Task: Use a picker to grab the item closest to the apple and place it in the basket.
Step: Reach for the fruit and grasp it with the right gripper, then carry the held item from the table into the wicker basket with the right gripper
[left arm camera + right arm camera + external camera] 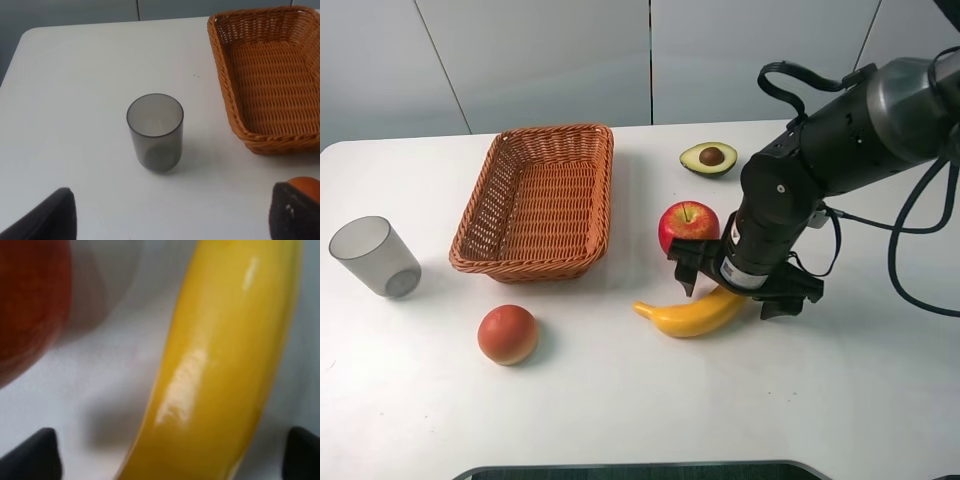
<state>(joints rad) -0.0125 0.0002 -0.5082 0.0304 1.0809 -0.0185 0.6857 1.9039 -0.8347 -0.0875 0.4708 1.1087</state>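
**Right gripper (740, 283) spread above the banana (692, 315)**

Exterior high: the banana lies just beside the apple (687, 225), well apart from the basket (480, 255). Left wrist: the left gripper (170, 220) is released and holds nothing. Right wrist: the fingertips (30, 455) flank the banana. Its glossy, curved skin suggests a light, slippery body, best gripped at its thick middle.

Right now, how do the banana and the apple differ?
The banana is yellow, the apple red. The banana is long and curved, lying flat; the apple is round, stem up. The open right hand straddles the banana, not the apple. Both rest on the white table, outside the basket.
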